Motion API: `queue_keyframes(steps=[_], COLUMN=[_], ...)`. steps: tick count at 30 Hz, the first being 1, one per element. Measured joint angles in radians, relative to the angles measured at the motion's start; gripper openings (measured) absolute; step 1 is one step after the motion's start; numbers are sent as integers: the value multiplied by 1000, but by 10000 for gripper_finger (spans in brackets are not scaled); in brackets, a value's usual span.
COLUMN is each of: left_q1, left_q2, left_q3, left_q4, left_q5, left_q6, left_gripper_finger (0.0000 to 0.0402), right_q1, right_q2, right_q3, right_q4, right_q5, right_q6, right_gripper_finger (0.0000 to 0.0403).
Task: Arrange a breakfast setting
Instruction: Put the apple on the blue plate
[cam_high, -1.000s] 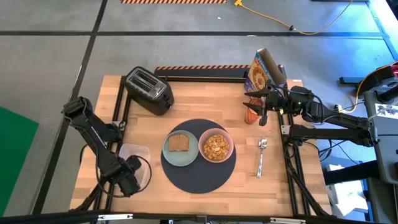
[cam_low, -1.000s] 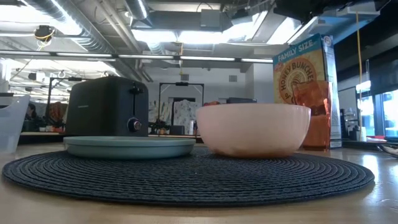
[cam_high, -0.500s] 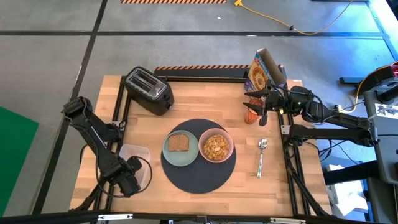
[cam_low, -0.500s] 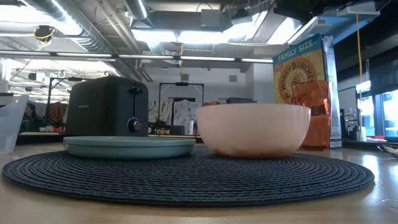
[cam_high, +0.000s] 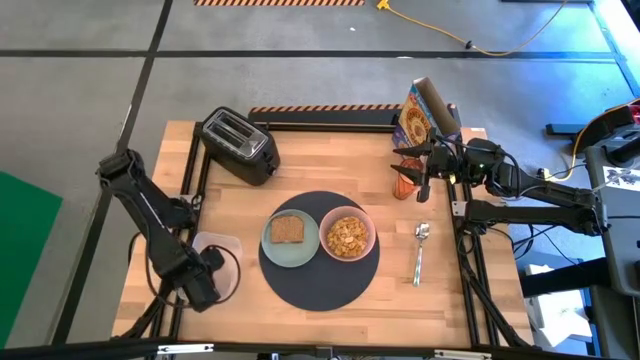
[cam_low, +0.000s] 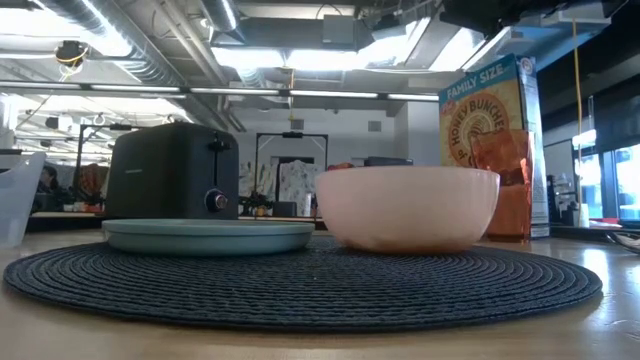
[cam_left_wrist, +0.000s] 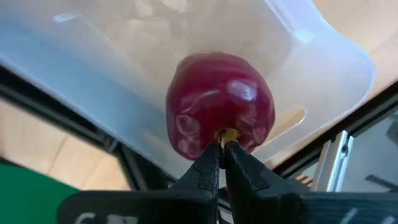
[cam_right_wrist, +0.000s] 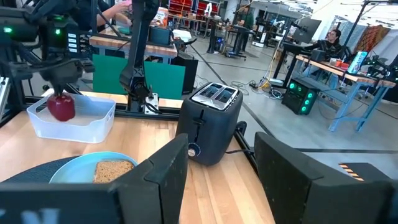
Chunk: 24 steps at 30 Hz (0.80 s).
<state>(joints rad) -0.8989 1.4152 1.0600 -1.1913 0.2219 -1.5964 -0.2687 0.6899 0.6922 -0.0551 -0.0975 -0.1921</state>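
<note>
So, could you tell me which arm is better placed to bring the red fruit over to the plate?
Left. The left gripper is already shut on the red fruit at the clear tub, close to the plate. The right gripper is far off by the orange cup.

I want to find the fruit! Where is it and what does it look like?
Look left of the round dark mat for the clear plastic tub. The left gripper holds a small red fruit by its stem inside the tub. It is the only shiny dark-red round thing there.
</note>
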Motion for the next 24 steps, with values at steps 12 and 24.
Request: queue_keyframes(steps=[12,24], left_q1=[171,516], left_q2=[-104,-105], left_q3=[43,148], left_q4=[-52,30], left_q5=[-132,-312], left_q6=[-6,346], left_gripper_finger=[4,4], right_q1=[0,0], right_q2=[0,0], right_q3=[0,0], right_q4=[2,1], right_q5=[2,3], right_q6=[-22,-22], right_gripper_finger=[174,174])
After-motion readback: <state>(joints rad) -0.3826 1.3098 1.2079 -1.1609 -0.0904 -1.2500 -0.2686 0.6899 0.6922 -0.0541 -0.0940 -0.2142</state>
